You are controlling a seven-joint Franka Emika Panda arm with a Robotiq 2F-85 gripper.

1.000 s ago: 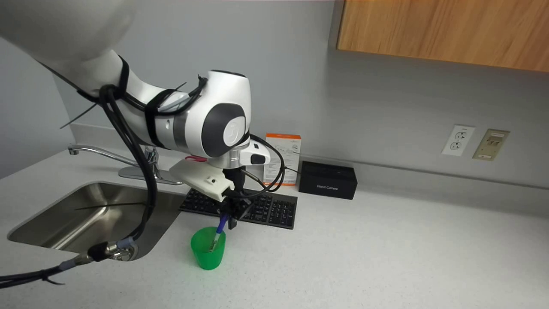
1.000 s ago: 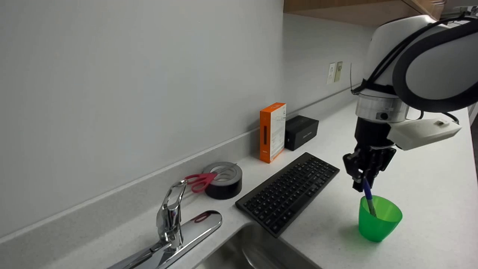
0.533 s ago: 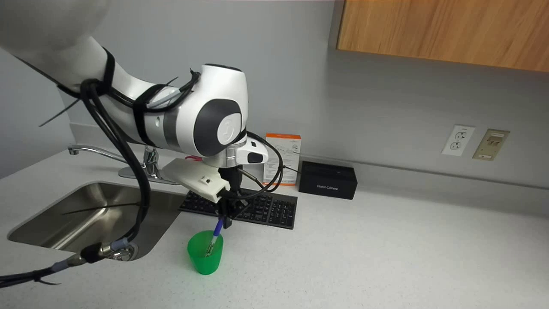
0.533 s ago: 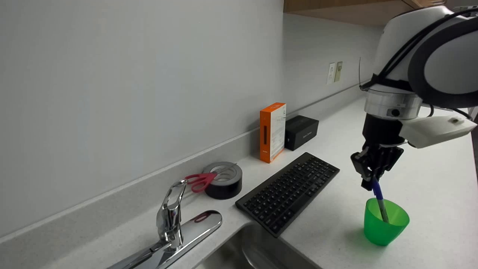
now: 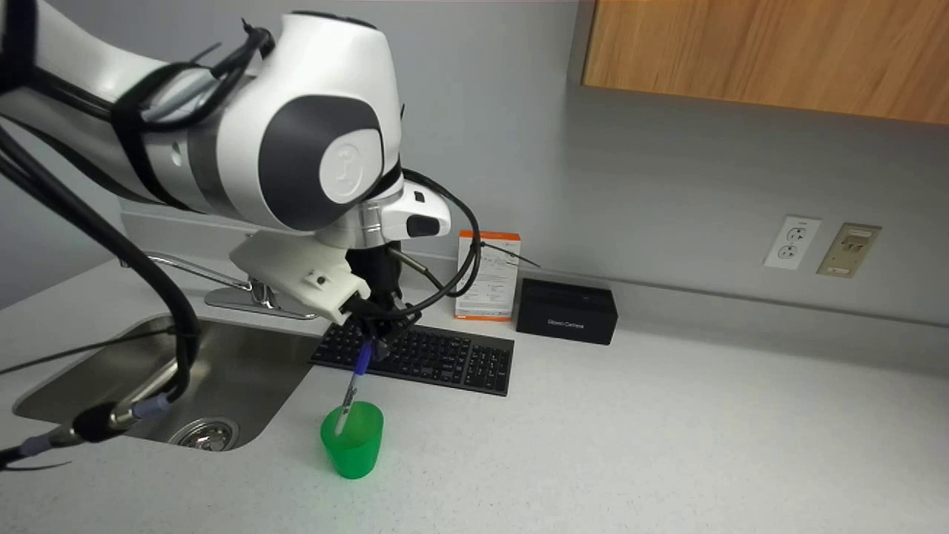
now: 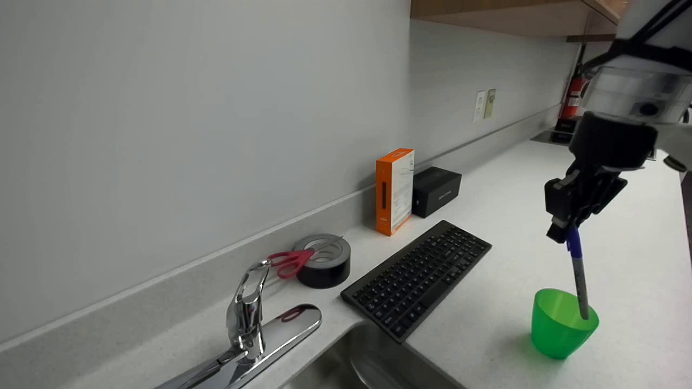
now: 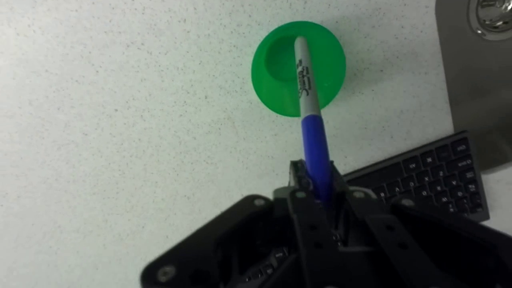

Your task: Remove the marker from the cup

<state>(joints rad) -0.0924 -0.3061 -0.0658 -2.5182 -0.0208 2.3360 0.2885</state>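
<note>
Gripper (image 7: 318, 174): is pinching the marker (image 7: 307, 88) by its blue end, jaws standing narrow around it.
Marker: is hanging tilted, pale end down — its lower tip is showing over the mouth of the cup (image 5: 354, 458), but whether it is sitting above or below the rim is unclear.
Cup: is standing upright on the counter (image 5: 667, 445), near the sink (image 5: 274, 356).
Keyboard (image 6: 419, 281): is lying by the sink's edge.
Scissors (image 6: 305, 256): are resting on the tape roll (image 6: 324, 276).
Orange-and-white box (image 6: 401, 189): is standing just beside the black box (image 6: 437, 194).
</note>
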